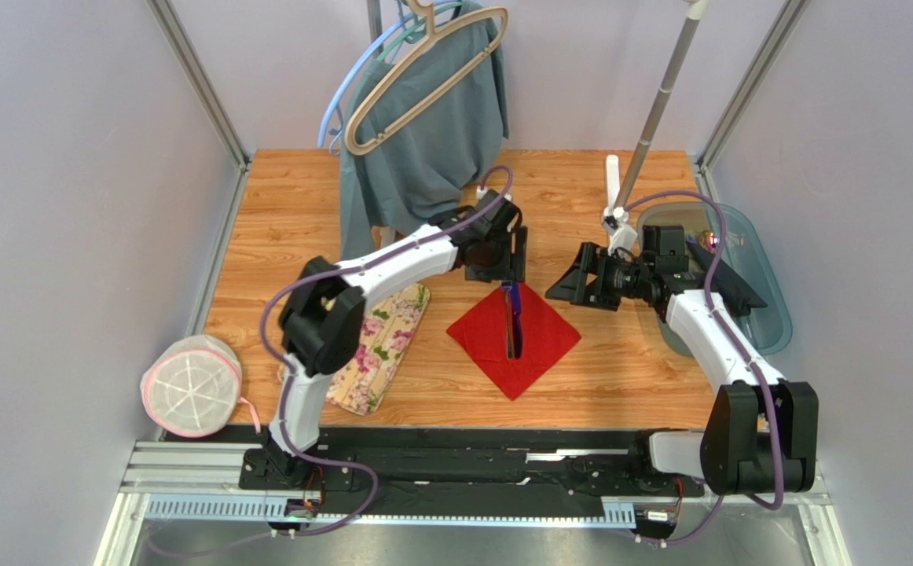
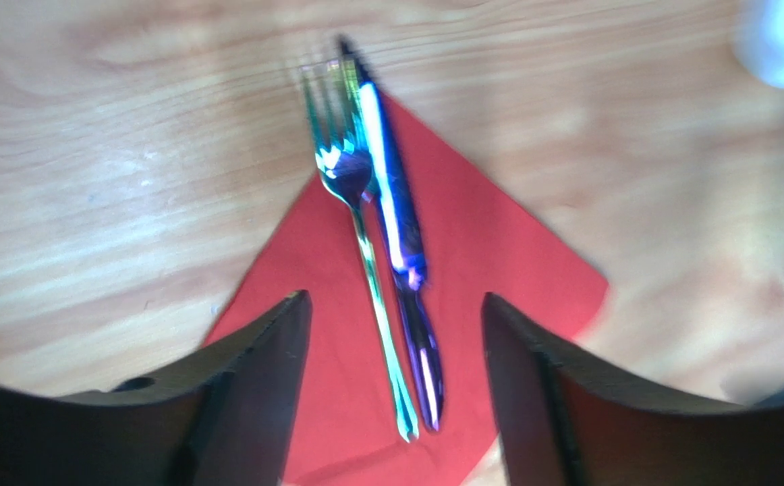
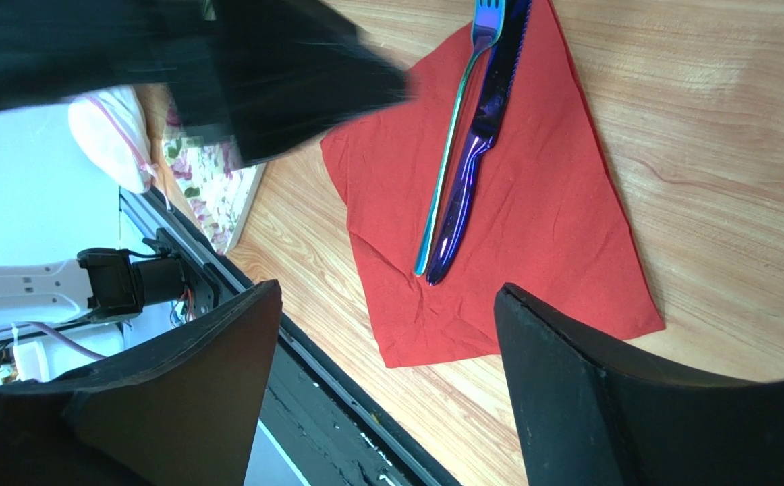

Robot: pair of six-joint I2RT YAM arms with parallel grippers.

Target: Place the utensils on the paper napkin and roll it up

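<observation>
Utensils (fork (image 2: 366, 253), knife (image 2: 393, 203)) are lying side by side on the red paper napkin (image 1: 544, 342) at centre of the top view, tips overhanging its upper corner; left gripper (image 2: 394, 299) is hovering above that corner, jaws spread wide, holding nothing; right gripper (image 3: 386, 292) is sitting just right of the napkin, likewise wide and empty.

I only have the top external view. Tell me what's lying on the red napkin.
Observer: A fork and a knife, side by side along the diagonal of the napkin.
Operator: Check they're fully on it.
Observer: No. The tines and the blade tip stick out past one corner onto the table.
Operator: Report both grippers.
Observer: The left gripper and right gripper are open, nothing between the fingers.
</observation>
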